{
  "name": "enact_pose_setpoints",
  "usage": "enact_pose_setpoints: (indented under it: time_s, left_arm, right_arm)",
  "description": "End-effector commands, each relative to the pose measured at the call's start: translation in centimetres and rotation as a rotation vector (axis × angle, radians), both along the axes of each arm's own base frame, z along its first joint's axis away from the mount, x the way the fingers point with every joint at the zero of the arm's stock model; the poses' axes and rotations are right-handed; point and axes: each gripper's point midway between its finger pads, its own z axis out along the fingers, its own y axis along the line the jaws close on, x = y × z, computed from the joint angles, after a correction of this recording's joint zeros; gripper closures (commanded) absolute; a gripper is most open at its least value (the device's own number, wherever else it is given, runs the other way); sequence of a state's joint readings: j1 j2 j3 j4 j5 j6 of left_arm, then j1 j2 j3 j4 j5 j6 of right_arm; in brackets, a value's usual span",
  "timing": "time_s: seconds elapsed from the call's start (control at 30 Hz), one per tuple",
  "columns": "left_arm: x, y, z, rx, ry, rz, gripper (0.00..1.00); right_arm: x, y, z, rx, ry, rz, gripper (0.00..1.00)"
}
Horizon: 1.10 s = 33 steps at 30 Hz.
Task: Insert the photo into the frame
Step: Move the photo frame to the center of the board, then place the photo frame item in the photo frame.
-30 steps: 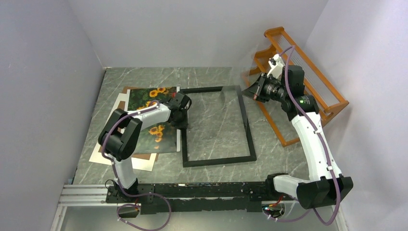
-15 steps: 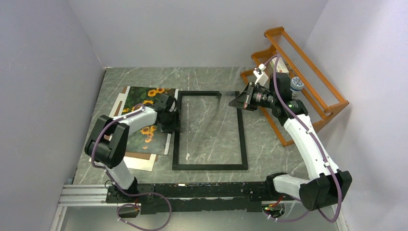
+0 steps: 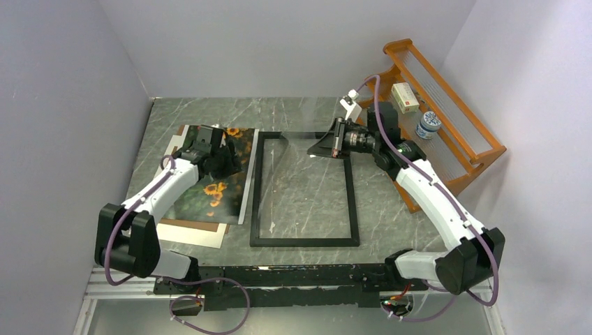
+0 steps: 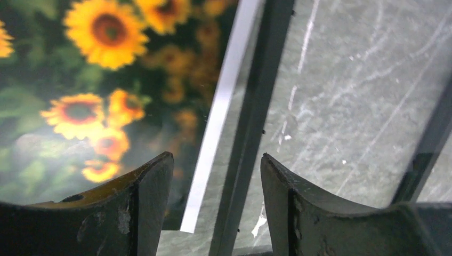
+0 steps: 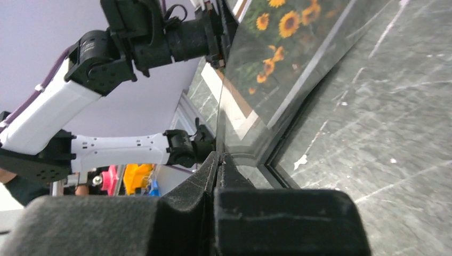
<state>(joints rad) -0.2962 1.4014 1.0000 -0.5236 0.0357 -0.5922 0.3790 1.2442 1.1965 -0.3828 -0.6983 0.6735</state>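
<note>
A: Desk (image 3: 307,112), finish?
B: Grey marble look, white veins, smooth with a low sheen.
A: Photo (image 3: 220,202) and frame (image 3: 304,241)?
B: Photo: glossy print, catching soft glare. Frame: thin black bars, satin; its pane (image 5: 288,64) clear, smooth, mirror-bright.
A: Sheets under the photo?
B: White mat (image 3: 183,236), matt card; brown board (image 3: 195,225), dull.
A: Far right?
B: Rack (image 3: 398,47), orange varnished wood.
A: Left pincer (image 4: 216,165)?
B: Fingers (image 4: 144,208) dark, matt, scuffed at the edges.

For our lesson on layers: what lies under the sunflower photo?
A brown board and a white sheet poke out beneath the photo. Their middles, and anything else under it, are covered.
</note>
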Motion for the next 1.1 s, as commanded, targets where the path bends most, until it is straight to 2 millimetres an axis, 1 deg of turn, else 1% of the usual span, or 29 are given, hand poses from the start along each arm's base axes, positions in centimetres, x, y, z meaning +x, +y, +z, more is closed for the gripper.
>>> enact_pose_setpoints:
  time_s: [0.0, 0.07, 0.13, 0.3, 0.4, 0.47, 0.53, 0.6, 0.73, 0.8, 0.9, 1.07]
  left_arm:
    - [0.3, 3.4, 0.6, 0.034, -0.018, 0.171, 0.33]
    - [0.3, 4.1, 0.7, 0.024, -0.028, 0.194, 0.31]
    - [0.3, 4.4, 0.5, 0.017, -0.026, 0.199, 0.30]
    - [0.2, 4.3, -0.4, -0.005, 0.001, 0.193, 0.28]
    - [0.3, 3.7, -0.9, -0.032, 0.009, 0.176, 0.27]
    - [0.2, 3.1, -1.6, -0.058, 0.028, 0.159, 0.27]
    - [0.2, 2.3, -2.4, -0.091, 0.044, 0.129, 0.26]
    - [0.2, 1.3, -3.0, -0.130, 0.053, 0.089, 0.26]
    - [0.2, -0.5, -4.0, -0.197, 0.069, -0.011, 0.24]
    - [0.3, -0.9, -4.5, -0.211, 0.079, -0.041, 0.23]
    - [0.3, -1.4, -5.2, -0.223, 0.091, -0.075, 0.22]
    - [0.4, -2.5, -5.0, -0.275, 0.079, -0.133, 0.21]
  right_arm:
    - [-0.3, 2.1, 5.0, 0.107, -0.140, 0.074, 1.00]
    - [0.0, 2.1, 4.2, 0.101, -0.128, 0.063, 1.00]
    - [0.3, 1.9, 2.5, 0.079, -0.103, 0.045, 1.00]
    - [0.7, 0.6, -5.1, -0.024, 0.016, -0.048, 1.00]
    - [1.2, -1.3, -9.3, -0.068, 0.071, -0.138, 1.00]
    - [1.5, -2.7, -11.4, -0.078, 0.093, -0.185, 1.00]
    - [1.9, -4.1, -13.4, -0.075, 0.117, -0.228, 1.00]
    - [2.0, -5.2, -15.0, -0.070, 0.132, -0.249, 1.00]
    - [2.0, -6.1, -17.5, -0.076, 0.122, -0.244, 1.00]
    - [2.0, -6.2, -18.0, -0.070, 0.097, -0.225, 1.00]
    - [2.2, -6.4, -18.5, -0.082, 0.061, -0.198, 1.00]
    - [2.8, -7.4, -18.8, -0.135, 0.017, -0.178, 1.00]
